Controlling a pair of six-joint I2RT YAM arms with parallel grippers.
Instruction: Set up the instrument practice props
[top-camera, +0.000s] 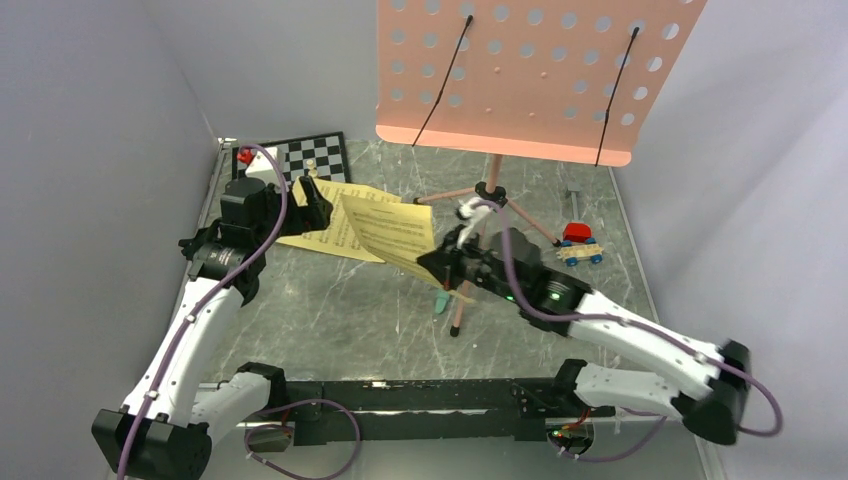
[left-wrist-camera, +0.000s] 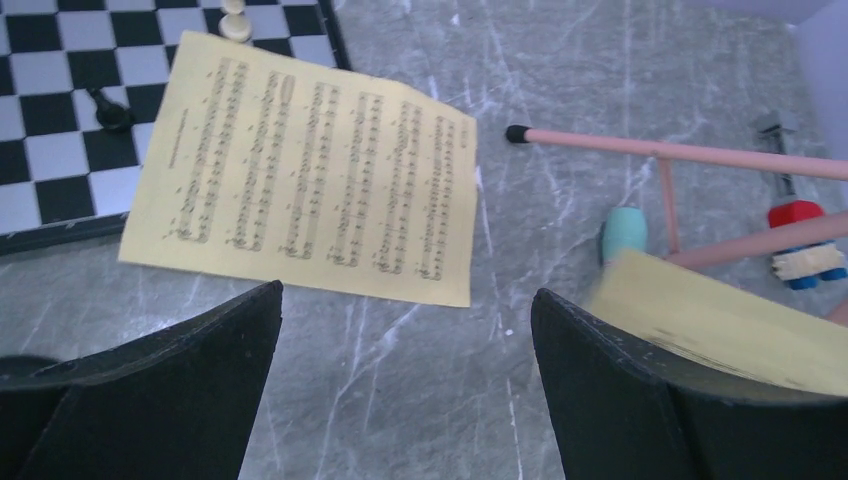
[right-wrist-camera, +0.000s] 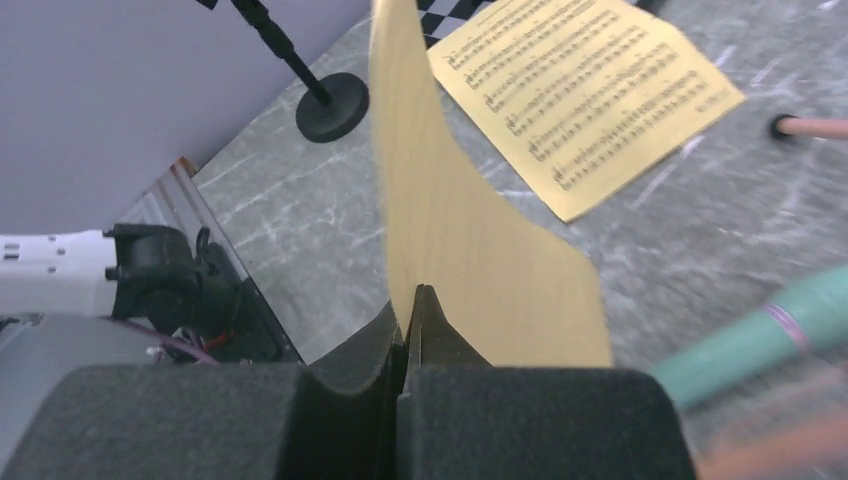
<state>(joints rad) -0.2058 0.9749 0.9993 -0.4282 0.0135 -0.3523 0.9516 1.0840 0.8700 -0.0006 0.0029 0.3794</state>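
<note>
The pink perforated music stand (top-camera: 540, 70) rises at the back on thin tripod legs (top-camera: 470, 192). One yellow sheet-music page (top-camera: 325, 228) lies flat, partly on the chessboard. My right gripper (right-wrist-camera: 418, 295) is shut on the edge of a second yellow page (right-wrist-camera: 450, 220), held on edge above the table (top-camera: 395, 235). The mint-green tube (top-camera: 441, 300) lies by a tripod leg, just under the right wrist. My left gripper (left-wrist-camera: 405, 295) hangs open over bare table, just short of the flat page (left-wrist-camera: 310, 165). The small black round-base stand (right-wrist-camera: 330, 105) stands near the left wall.
A black-and-white chessboard (top-camera: 300, 155) with a few pieces sits at the back left. Red and blue toy blocks (top-camera: 580, 243) lie right of the tripod. A pink tripod leg (left-wrist-camera: 680, 152) stretches across the marble table (top-camera: 330, 320). Grey walls close in left, right and back.
</note>
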